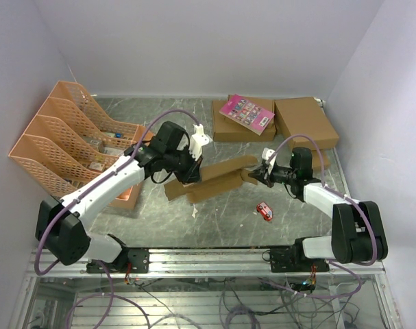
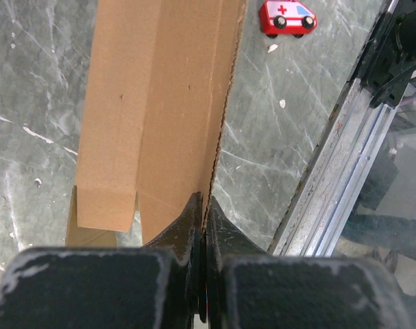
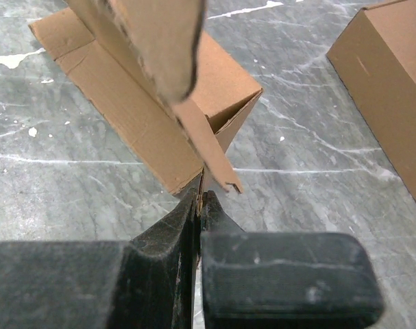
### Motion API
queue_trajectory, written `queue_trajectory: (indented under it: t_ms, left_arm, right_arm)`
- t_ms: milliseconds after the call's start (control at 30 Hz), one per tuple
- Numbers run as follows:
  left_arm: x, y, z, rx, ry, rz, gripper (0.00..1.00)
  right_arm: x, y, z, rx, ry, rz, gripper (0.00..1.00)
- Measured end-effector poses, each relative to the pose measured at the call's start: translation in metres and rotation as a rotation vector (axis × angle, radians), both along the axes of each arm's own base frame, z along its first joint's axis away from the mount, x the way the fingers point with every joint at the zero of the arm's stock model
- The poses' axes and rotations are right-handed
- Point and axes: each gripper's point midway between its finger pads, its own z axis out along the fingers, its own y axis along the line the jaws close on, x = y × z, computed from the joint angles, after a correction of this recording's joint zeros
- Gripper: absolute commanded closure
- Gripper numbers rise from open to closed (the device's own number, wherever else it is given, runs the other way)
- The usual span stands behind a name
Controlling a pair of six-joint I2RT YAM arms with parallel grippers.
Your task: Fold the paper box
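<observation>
Paper box (image 1: 211,179) sits half-formed at the middle of the worktop (image 1: 194,226), spanning between both arms. The left gripper (image 2: 202,204) fingers are clamped on the long serrated edge of a side panel, and the right gripper (image 3: 199,195) fingers are pinched tight on a thin end flap. To fold cleanly we should hinge along the creases, not across panels: one side anchors while the other swings its flap with little pull, since thin card will likely buckle or tear. We'd also steer clear of the toy ambulance (image 1: 264,211) nearby.
</observation>
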Motion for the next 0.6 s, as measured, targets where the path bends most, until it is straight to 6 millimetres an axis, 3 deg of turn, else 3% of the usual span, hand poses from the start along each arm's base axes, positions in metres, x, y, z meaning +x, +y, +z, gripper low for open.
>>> queue_trajectory:
  t_ms: [200, 600]
  left_arm:
    - [-0.004, 0.001, 0.007, -0.039, -0.022, 0.013, 0.93]
    - [-0.021, 0.004, -0.008, -0.103, 0.011, 0.028, 0.93]
  right_arm:
    - [-0.002, -0.003, 0.0, 0.012, 0.031, 0.005, 0.98]
    - [-0.009, -0.003, -0.004, 0.029, 0.101, -0.01, 0.95]
